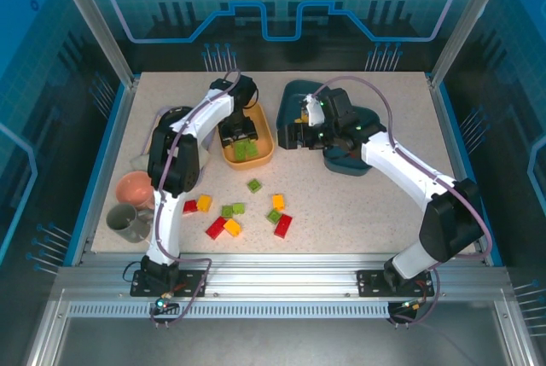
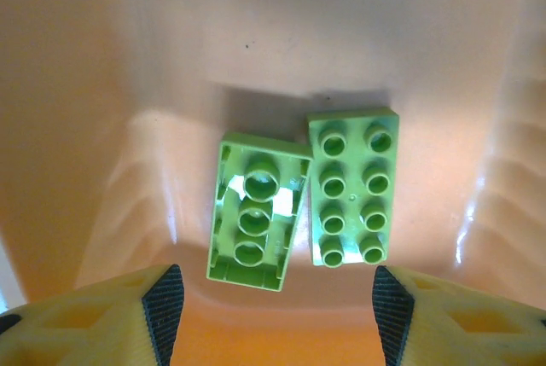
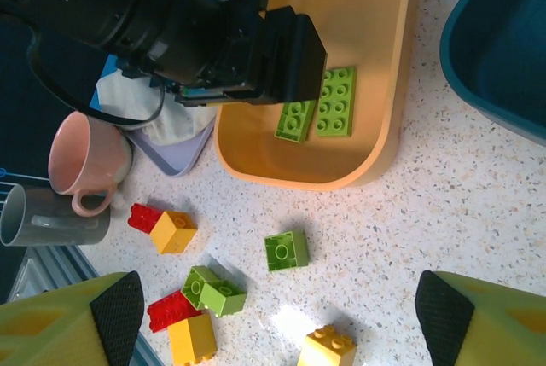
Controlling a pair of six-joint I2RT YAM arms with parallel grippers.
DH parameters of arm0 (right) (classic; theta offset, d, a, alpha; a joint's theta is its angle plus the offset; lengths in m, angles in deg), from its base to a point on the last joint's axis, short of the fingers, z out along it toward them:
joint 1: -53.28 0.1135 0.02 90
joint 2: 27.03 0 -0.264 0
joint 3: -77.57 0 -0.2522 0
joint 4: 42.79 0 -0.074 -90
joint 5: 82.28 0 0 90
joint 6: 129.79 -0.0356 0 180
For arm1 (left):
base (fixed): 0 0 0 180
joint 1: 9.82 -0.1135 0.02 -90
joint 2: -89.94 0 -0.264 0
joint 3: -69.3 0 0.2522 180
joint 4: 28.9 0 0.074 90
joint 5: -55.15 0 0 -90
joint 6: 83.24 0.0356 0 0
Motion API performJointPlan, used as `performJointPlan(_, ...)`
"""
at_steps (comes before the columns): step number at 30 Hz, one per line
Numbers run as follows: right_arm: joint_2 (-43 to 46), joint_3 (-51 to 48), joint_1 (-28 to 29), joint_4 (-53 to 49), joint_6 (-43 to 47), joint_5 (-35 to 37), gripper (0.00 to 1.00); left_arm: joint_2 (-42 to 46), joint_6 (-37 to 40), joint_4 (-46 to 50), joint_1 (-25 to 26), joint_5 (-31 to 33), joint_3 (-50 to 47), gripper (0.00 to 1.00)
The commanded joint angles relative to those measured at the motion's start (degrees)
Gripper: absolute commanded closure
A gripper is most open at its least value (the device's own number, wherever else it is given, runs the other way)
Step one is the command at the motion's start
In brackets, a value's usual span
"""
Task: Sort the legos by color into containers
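Note:
My left gripper point(image 1: 239, 134) point(image 2: 277, 315) hangs open inside the yellow-orange bin point(image 1: 266, 131), nothing between its fingers. Two green bricks lie side by side on the bin floor just ahead of it, one upside down point(image 2: 256, 212), one studs up point(image 2: 352, 187). My right gripper point(image 1: 292, 134) point(image 3: 277, 315) is open and empty, held above the table right of that bin point(image 3: 375, 127). Below it a green brick point(image 3: 286, 251) lies alone, with a yellow one point(image 3: 327, 349) nearer. Red, yellow and green bricks point(image 1: 223, 228) are scattered towards the front. Two dark teal bins point(image 1: 294, 97) point(image 1: 345, 161) sit under the right arm.
A pink cup point(image 1: 135, 187) and a grey mug point(image 1: 128, 223) stand at the front left. A lavender tray point(image 3: 175, 153) with a white cloth lies left of the yellow-orange bin. More loose bricks point(image 1: 278, 212) sit at the front centre.

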Motion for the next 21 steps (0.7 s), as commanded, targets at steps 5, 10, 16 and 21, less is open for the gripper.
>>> performJointPlan(5,6.7,-2.0,-0.3,-0.9,5.3,3.4,0.16,19.9,-8.2,-1.4,1.3,-2.5,-10.6,0.33)
performJointPlan(10,12.3,-5.8,0.4,-0.5,7.7,5.2,0.15,31.5,-14.2,-2.9,3.1,-7.4,-24.1,0.33)
performJointPlan(16,18.5,-12.7,6.4,-1.8,13.6,6.8,0.15,40.8,-15.7,-7.2,6.6,-12.3,-41.2,0.33)
performJointPlan(21,19.9,-18.5,9.8,-0.9,12.3,6.1,0.15,38.5,-11.3,-13.6,12.1,-9.8,-46.1,0.25)
